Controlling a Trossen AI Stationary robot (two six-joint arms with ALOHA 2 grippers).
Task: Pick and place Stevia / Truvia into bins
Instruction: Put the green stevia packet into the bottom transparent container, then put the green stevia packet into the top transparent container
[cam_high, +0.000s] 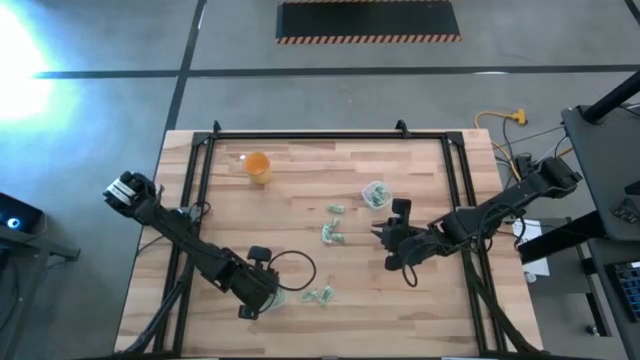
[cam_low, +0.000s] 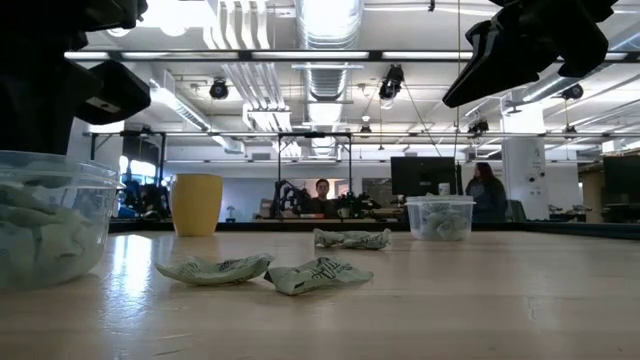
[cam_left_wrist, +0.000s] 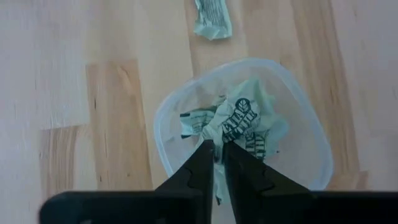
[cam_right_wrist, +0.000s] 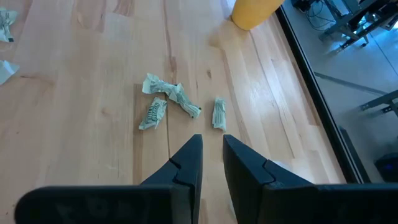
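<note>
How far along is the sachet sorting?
Partly done. Both clear cups already hold sachets: one under the left gripper, the cup it hovers over, jaws nearly closed; another cup mid-table. The right gripper is above loose sachets, holding nothing. More loose sachets remain.

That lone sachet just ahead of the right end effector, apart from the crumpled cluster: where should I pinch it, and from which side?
Take the lone sachet across its narrow middle, coming straight down from above. It lies flat on the table, a slim strip clear of the cluster, so the sides are free. The right end effector, nearly closed, would probably need opening first.
</note>
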